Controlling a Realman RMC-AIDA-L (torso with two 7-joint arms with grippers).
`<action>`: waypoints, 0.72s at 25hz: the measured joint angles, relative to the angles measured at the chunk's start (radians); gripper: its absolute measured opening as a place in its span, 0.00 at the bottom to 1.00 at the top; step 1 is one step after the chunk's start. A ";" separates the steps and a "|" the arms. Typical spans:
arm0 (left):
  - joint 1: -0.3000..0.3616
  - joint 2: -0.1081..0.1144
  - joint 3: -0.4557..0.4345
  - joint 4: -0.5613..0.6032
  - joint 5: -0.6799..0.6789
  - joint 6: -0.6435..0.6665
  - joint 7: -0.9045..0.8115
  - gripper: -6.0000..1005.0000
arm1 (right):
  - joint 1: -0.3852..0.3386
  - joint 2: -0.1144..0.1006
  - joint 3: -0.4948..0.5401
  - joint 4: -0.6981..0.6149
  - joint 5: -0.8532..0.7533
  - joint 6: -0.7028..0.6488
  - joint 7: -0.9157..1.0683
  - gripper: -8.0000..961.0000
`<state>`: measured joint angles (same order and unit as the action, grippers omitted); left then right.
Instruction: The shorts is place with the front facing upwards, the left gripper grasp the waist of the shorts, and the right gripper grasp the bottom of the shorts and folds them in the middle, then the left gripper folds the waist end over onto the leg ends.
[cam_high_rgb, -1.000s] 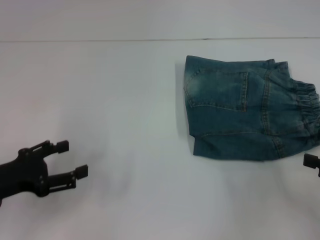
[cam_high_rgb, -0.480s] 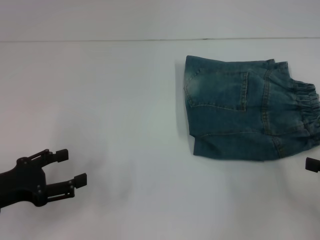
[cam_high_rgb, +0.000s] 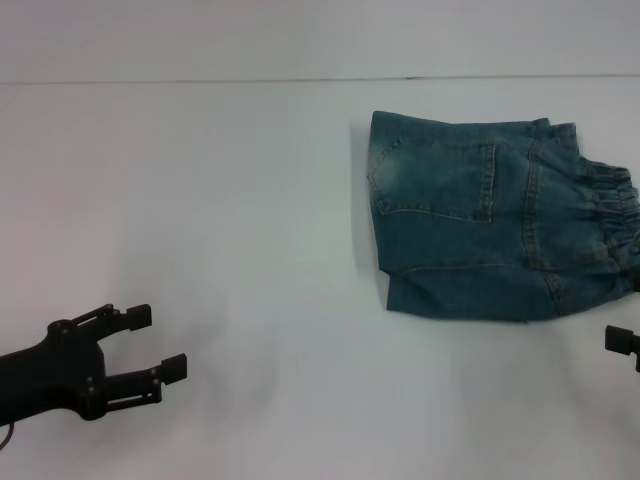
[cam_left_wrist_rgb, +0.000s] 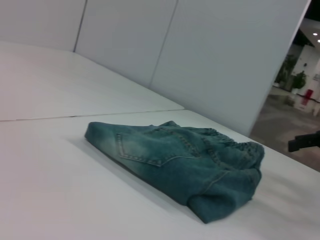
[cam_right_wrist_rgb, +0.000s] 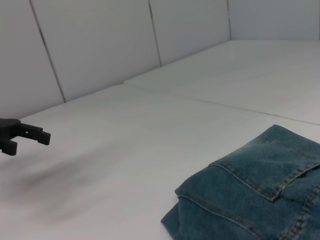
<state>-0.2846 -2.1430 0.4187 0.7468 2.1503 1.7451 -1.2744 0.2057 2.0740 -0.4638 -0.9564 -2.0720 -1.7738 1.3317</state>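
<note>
The blue denim shorts (cam_high_rgb: 480, 230) lie folded into a compact rectangle on the right half of the white table, a back pocket facing up and the gathered elastic waist (cam_high_rgb: 615, 205) at the far right. They also appear in the left wrist view as the shorts (cam_left_wrist_rgb: 185, 160) and in the right wrist view as the shorts (cam_right_wrist_rgb: 260, 205). My left gripper (cam_high_rgb: 158, 342) hovers open and empty at the near left, far from the cloth. Only a sliver of my right gripper (cam_high_rgb: 622, 342) shows at the right edge, just in front of the waist end.
The white table (cam_high_rgb: 250, 200) stretches wide between my left gripper and the shorts, with a seam line (cam_high_rgb: 200, 80) along its back. White wall panels (cam_left_wrist_rgb: 210, 55) stand behind. The right gripper (cam_left_wrist_rgb: 305, 141) appears far off in the left wrist view.
My left gripper has drifted toward the near edge of the table and slightly right, still open. The shorts have not moved, and the right gripper has barely shifted.
</note>
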 joint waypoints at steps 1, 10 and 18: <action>0.000 0.000 0.002 0.000 0.000 0.003 0.000 0.91 | 0.001 0.000 0.000 0.001 -0.003 -0.002 0.000 0.99; 0.005 -0.003 0.021 0.000 0.000 0.021 -0.001 0.91 | 0.010 0.002 -0.028 0.005 -0.006 -0.004 -0.009 0.99; 0.005 -0.005 0.028 0.000 0.002 0.018 -0.002 0.91 | 0.016 0.005 -0.033 0.007 -0.032 0.003 -0.009 0.99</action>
<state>-0.2791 -2.1478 0.4470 0.7471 2.1521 1.7630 -1.2768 0.2215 2.0787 -0.4972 -0.9496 -2.1039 -1.7703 1.3223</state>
